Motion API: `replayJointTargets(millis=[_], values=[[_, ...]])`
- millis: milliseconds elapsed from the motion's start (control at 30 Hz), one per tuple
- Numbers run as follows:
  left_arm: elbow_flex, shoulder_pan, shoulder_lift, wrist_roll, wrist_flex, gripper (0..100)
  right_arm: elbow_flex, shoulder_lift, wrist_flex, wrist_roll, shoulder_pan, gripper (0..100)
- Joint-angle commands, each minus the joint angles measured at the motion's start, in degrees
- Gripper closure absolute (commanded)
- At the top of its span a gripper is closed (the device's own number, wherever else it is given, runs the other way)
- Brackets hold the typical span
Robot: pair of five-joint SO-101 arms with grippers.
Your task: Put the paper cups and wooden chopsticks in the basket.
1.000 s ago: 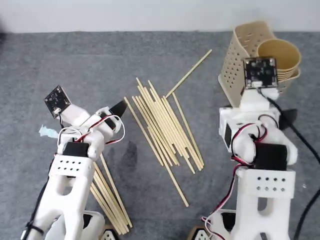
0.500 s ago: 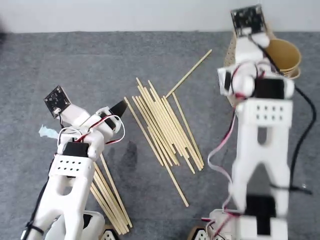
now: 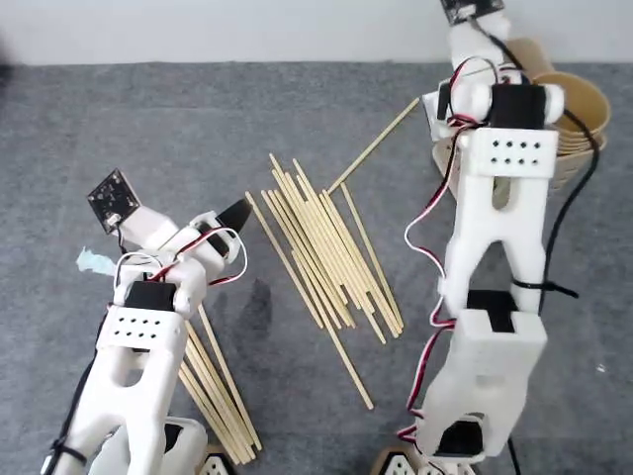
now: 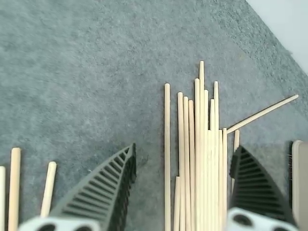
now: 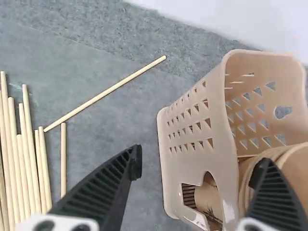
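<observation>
Several wooden chopsticks (image 3: 326, 252) lie in a loose pile mid-table, one single chopstick (image 3: 374, 145) angled toward the basket. The beige perforated basket (image 3: 529, 57) lies at the far right with stacked paper cups (image 3: 579, 117) inside. In the right wrist view my right gripper (image 5: 201, 156) hangs open above the basket (image 5: 231, 110), the cups (image 5: 276, 166) beside one finger. My left gripper (image 4: 186, 148) is open low over the pile's ends (image 4: 202, 139); in the high view the left gripper (image 3: 235, 213) sits left of the pile.
More chopsticks (image 3: 213, 386) lie beside the left arm's base, three of their ends (image 4: 48, 183) showing by the left finger. A pale blue scrap (image 3: 94, 260) lies at the left. The grey mat ends at a white strip at the back.
The right arm has swung from the near side out over the basket and now stretches across it. The left arm and the chopsticks have not moved.
</observation>
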Motion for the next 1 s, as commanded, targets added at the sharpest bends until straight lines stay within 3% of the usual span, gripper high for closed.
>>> replayJointTargets(millis=[0,267,967], values=[[-1.36,0.18,-1.49,-0.53,-1.14,70,-9.76,0.04,4.44,0.35,-2.42,63.1],[-1.36,0.09,-1.49,-0.53,-1.14,70,-13.89,2.77,1.54,0.35,-4.26,63.3],[-1.36,0.09,-1.49,-0.53,-1.14,70,-14.33,19.74,-6.20,0.44,0.92,64.4]])
